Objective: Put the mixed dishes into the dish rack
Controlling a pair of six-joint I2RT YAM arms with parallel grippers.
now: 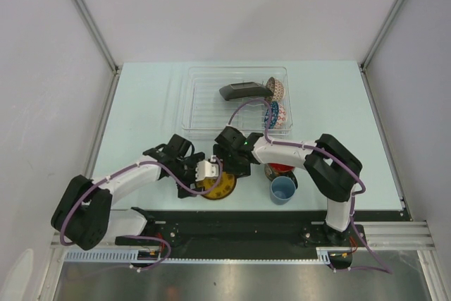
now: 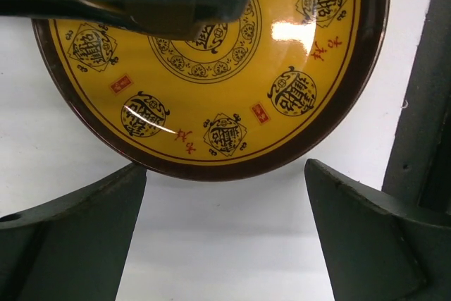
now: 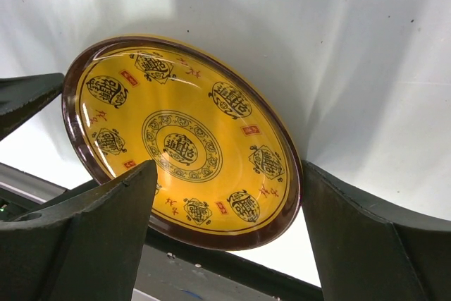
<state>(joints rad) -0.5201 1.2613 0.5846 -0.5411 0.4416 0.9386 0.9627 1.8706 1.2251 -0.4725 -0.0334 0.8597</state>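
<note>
Your right fingers (image 3: 91,244), spread, straddle the rim of the yellow round saucer (image 3: 211,125) near the edge of the desk (image 1: 141,103); left fingers (image 2: 63,237) gape alongside.

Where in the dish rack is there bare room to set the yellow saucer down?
The left half of the dish rack is bare grid, between its left wall and the black square plate. The right end is crowded: the cream-pink bowl and blue bowl stand there.

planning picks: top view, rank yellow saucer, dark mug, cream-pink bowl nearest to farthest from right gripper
1. yellow saucer, directly by the right gripper
2. dark mug, off to its right
3. cream-pink bowl, far back in the dish rack
</note>
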